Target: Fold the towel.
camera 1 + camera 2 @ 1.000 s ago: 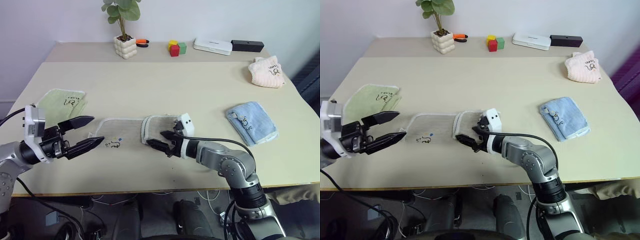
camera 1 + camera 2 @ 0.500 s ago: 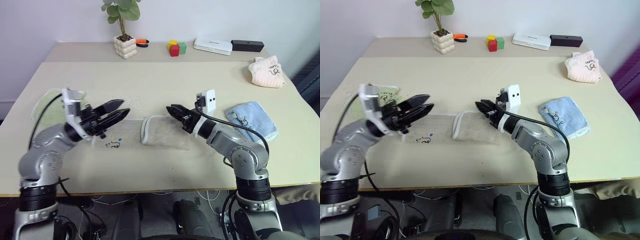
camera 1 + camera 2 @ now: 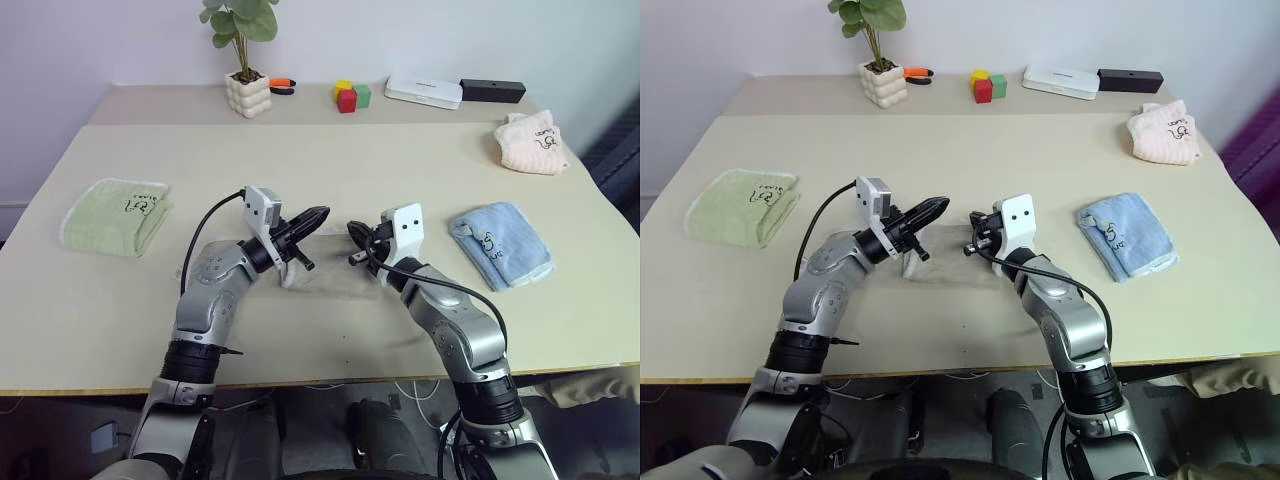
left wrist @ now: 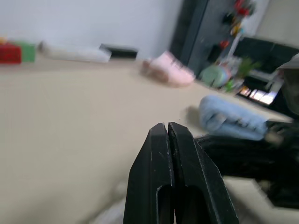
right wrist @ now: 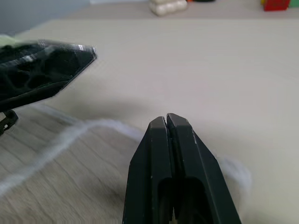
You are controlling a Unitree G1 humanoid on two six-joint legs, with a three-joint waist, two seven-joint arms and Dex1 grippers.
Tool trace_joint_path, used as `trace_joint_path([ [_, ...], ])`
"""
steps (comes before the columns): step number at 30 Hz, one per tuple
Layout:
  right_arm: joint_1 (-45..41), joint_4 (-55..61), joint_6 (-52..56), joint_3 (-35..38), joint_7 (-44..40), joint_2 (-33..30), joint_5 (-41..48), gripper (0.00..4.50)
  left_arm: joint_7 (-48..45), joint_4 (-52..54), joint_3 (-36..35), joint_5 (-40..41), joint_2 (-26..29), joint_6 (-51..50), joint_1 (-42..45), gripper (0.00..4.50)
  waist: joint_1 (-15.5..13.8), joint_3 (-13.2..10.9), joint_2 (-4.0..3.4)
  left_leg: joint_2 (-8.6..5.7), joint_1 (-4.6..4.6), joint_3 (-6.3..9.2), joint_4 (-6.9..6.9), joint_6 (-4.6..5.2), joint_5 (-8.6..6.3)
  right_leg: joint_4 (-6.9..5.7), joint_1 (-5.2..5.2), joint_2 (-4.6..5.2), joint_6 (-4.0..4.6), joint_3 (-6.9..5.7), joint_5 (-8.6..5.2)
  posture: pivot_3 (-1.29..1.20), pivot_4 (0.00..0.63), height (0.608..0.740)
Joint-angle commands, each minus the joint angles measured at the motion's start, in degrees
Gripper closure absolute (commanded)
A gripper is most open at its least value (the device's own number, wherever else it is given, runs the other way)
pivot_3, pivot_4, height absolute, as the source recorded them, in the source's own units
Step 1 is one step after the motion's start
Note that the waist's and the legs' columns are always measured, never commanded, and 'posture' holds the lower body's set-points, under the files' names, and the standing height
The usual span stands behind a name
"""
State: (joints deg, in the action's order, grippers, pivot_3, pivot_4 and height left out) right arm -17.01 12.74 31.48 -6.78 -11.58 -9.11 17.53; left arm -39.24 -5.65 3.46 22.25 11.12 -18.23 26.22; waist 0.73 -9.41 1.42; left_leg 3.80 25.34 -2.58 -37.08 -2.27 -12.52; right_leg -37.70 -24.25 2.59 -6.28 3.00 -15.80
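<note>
Tabletop (image 3: 400, 160) towels carry small dark marks, none legible.

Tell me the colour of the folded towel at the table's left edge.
Light green towel with a small dark mark, clearest in the left eye view.

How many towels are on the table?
4: a green towel at the left, the beige towel under both arms, a blue towel at the right, a pink towel far right.

No legible text, only small dark embroidered marks on the folded cloths, too small to read.
</note>
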Motion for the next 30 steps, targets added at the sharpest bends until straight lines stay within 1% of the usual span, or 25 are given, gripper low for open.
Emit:
trace_joint_path([
  [1,-0.4,-2.2,-0.6,-0.1,2.3,0.5,-3.6,4.5,4.3,-1.3,4.7,-5.6,-0.4,-4.2,-0.1,4.48,-0.2,0.0,0.0,-0.01,0.0,0.0,-0.02,0.0,0.0,0.0,0.02,0.01,0.0,-0.01,0.0,0.0,0.15,0.74],
  [4,0.2,-4.2,-0.9,-0.4,4.0,1.0,-6.2,4.5,6.9,-3.5,5.9,-8.4,-0.7,-5.4,-0.8,4.48,0.0,0.0,0.0,-0.04,0.01,-0.01,-0.04,0.0,0.0,0.02,0.03,0.05,0.0,0.0,0.0,0.0,0.15,0.74],
  [8,0.7,-6.3,-3.2,0.2,5.4,1.4,-8.9,4.5,6.8,-3.6,9.1,-12.0,0.3,-6.2,-1.1,4.48,0.0,0.1,-0.11,-0.02,-0.05,0.01,0.0,0.0,0.0,0.01,0.05,0.02,0.0,-0.01,0.0,0.0,0.15,0.74],
  [12,1.5,-7.4,-5.5,0.2,5.3,0.9,-11.2,4.5,8.2,-3.1,7.0,-12.1,0.9,-5.7,-1.4,4.48,0.0,0.1,-0.11,-0.02,-0.06,0.01,-0.02,0.0,0.0,0.02,0.11,0.03,0.01,-0.01,0.0,0.0,0.15,0.74],
  [16,0.9,-7.8,-7.3,1.3,4.1,1.2,-10.8,4.5,8.9,-2.2,3.7,-10.5,1.5,-6.0,-1.3,4.48,0.1,0.1,-0.11,-0.01,-0.09,0.02,0.0,0.0,0.0,0.01,0.11,0.01,0.01,-0.01,0.0,0.0,0.15,0.74],
  [18,0.2,-7.3,-6.9,3.6,3.2,2.2,-7.9,3.98,9.5,-1.5,2.4,-10.1,2.0,-6.6,-1.4,4.5,0.1,0.1,-0.11,-0.01,-0.09,0.02,0.0,0.0,0.0,0.01,0.1,0.01,0.01,-0.01,0.0,0.0,0.15,0.74],
  [19,-0.3,-7.3,-7.0,3.9,3.0,1.9,-8.0,3.66,9.6,-0.7,1.3,-8.9,1.9,-7.9,-1.6,4.5,0.2,0.1,-0.11,-0.01,-0.09,0.02,0.01,0.0,0.0,0.01,0.1,0.01,0.0,-0.01,0.0,0.0,0.15,0.74],
  [21,-1.5,-7.7,-7.2,3.9,2.0,1.3,-8.4,2.68,9.8,0.8,0.0,-8.5,2.7,-8.6,-2.0,4.5,0.3,0.1,-0.11,0.0,-0.09,0.03,0.01,0.0,0.0,0.0,0.1,0.0,0.0,-0.01,0.0,0.0,0.15,0.74],
  [22,-2.0,-7.8,-7.1,4.1,1.6,1.2,-8.4,2.09,10.1,1.7,-0.6,-8.3,3.2,-9.1,-2.5,4.5,0.3,0.1,-0.11,0.0,-0.08,0.03,0.02,0.0,0.0,0.0,0.09,0.0,0.0,-0.01,0.0,0.0,0.15,0.74],
  [24,-2.7,-8.0,-6.9,4.3,0.6,0.8,-8.2,1.08,10.7,3.2,-1.0,-8.8,4.1,-9.3,-3.1,4.5,0.3,0.1,-0.11,0.01,-0.08,0.03,0.03,0.0,0.0,-0.01,0.08,0.0,0.0,-0.01,0.0,0.0,0.15,0.74],
  [25,-3.1,-8.2,-6.9,4.3,0.1,0.8,-8.2,0.61,11.0,4.1,-1.4,-8.7,4.3,-9.4,-3.4,4.5,0.3,0.1,-0.11,0.01,-0.08,0.03,0.03,0.0,0.0,-0.01,0.07,0.0,0.0,-0.01,0.0,0.0,0.15,0.74],
  [26,-3.6,-8.5,-6.9,4.3,-0.2,0.8,-8.3,0.04,11.3,5.4,-2.2,-7.8,4.0,-10.1,-3.7,4.5,0.2,0.1,-0.11,0.01,-0.08,0.03,0.04,0.0,0.0,-0.01,0.07,0.0,0.0,-0.01,0.0,0.0,0.15,0.74],
  [30,-5.9,-8.7,-6.9,4.2,-2.1,0.9,-7.8,0.04,11.3,10.4,-3.7,-5.1,3.8,-11.7,-5.6,4.5,0.1,0.1,-0.12,0.0,-0.06,0.01,0.03,0.0,0.0,-0.01,0.07,0.02,0.0,-0.01,0.0,0.0,0.15,0.74],
])
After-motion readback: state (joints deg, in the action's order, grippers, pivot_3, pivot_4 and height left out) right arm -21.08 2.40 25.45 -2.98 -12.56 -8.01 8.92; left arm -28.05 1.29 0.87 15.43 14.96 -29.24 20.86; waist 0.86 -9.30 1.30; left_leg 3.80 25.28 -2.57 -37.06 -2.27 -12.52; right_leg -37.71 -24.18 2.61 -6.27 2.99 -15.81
